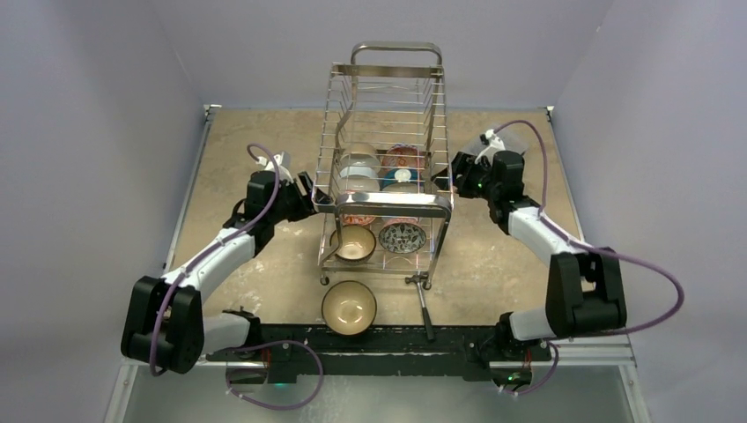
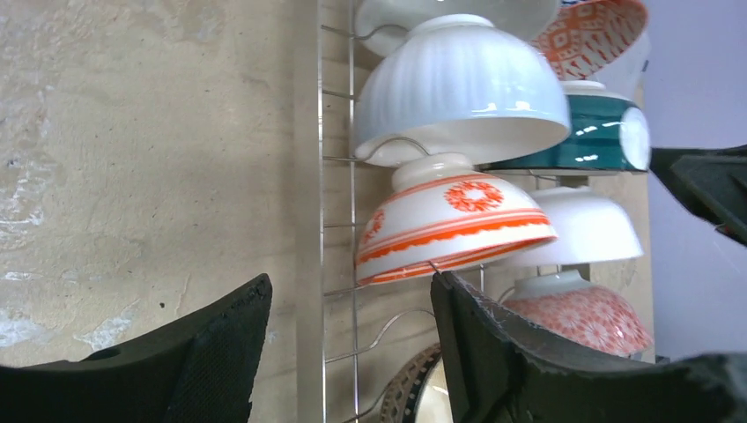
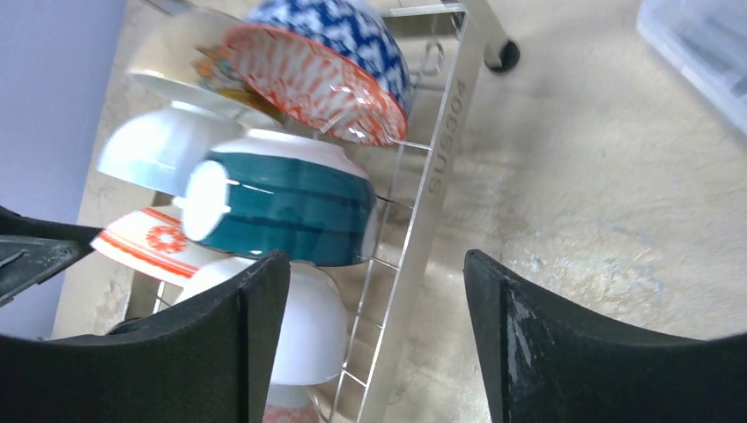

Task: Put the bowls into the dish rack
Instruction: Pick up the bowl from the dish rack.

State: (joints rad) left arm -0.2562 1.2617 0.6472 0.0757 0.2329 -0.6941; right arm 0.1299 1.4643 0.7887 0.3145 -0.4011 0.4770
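Copper-brown bowl [image 1: 349,307] sits unloaded in front of the rack; left hand [image 2: 351,308] and right hand [image 3: 377,273] open, empty, flanking dish rack [image 1: 385,204]; next move, probably: grasp it.

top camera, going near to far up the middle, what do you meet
copper-brown bowl in front of the dish rack → smaller brown bowl on its lower tier → white bowl → far handle

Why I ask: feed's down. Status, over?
Left hand open, right hand open, flanking dish rack. Bowls racked; copper bowl sits on table. Nothing seen blocking it.
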